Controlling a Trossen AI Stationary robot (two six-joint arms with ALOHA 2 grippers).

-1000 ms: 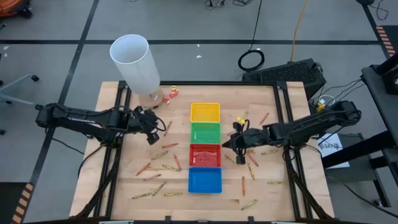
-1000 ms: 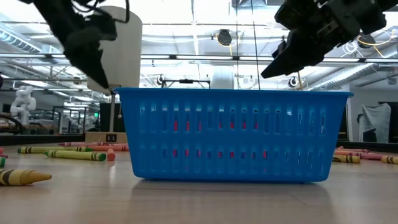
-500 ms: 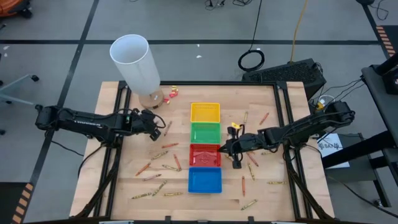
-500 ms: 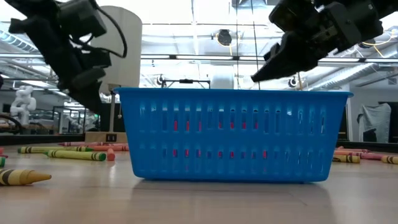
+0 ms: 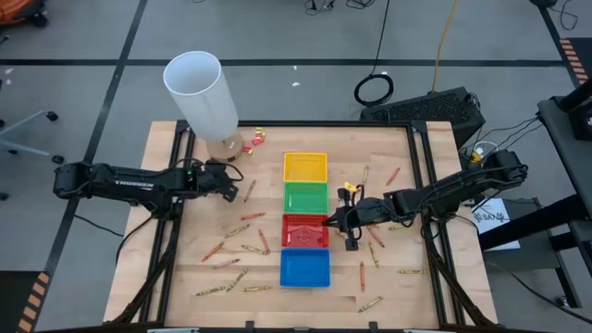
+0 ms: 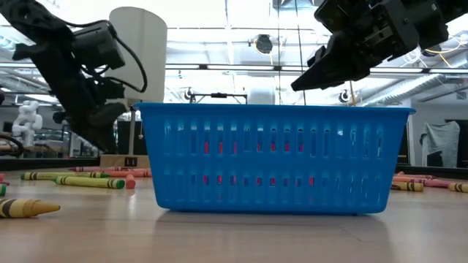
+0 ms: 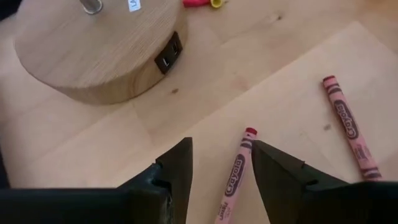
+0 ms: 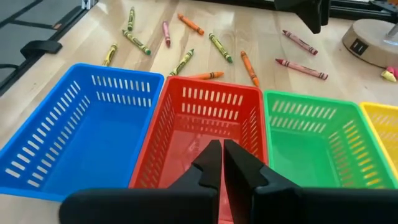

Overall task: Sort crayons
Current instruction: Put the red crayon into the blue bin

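Two arms at work over scattered crayons (image 5: 242, 250).
The left gripper (image 7: 221, 165), fingers spread, comes down toward a red crayon (image 7: 234, 180) on the counter (image 5: 166, 277); the right gripper (image 8: 222, 163), pressed together, hangs over the red tray (image 8: 186, 106).

You look straight down from above; low, level in front of the blue tray (image 6: 274, 157); wrist cameras sit close. All share the table (image 5: 185, 268).

The wooden table (image 5: 176, 277) carries scattered crayons (image 5: 242, 231), four coloured trays (image 5: 304, 269) and a white cylinder (image 5: 201, 92)
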